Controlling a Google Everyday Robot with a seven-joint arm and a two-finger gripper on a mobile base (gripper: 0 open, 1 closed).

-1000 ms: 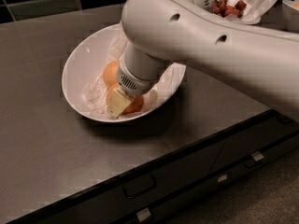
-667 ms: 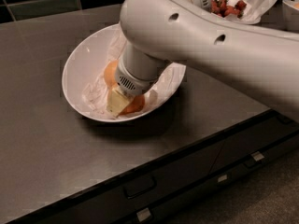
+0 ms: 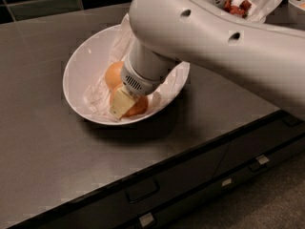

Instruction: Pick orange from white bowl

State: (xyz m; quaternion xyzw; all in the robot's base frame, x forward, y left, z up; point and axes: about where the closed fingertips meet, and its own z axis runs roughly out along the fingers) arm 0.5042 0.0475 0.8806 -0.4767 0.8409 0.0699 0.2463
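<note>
The white bowl [image 3: 86,66] sits on the dark counter, lined with crumpled white paper. The reddish orange [image 3: 139,108] lies near its front rim. A paler, yellower orange [image 3: 113,74] lies just behind it to the left. My gripper [image 3: 124,104] reaches down into the bowl from the upper right. Its pale yellow tip lies against the left side of the reddish orange and covers part of it. My big white arm [image 3: 214,46] hides the bowl's right rear.
A second white container with red fruit [image 3: 236,6] stands at the back right, partly behind the arm. The counter's front edge runs diagonally, with drawers and handles [image 3: 142,191] below. A dark tiled wall [image 3: 43,4] lies behind.
</note>
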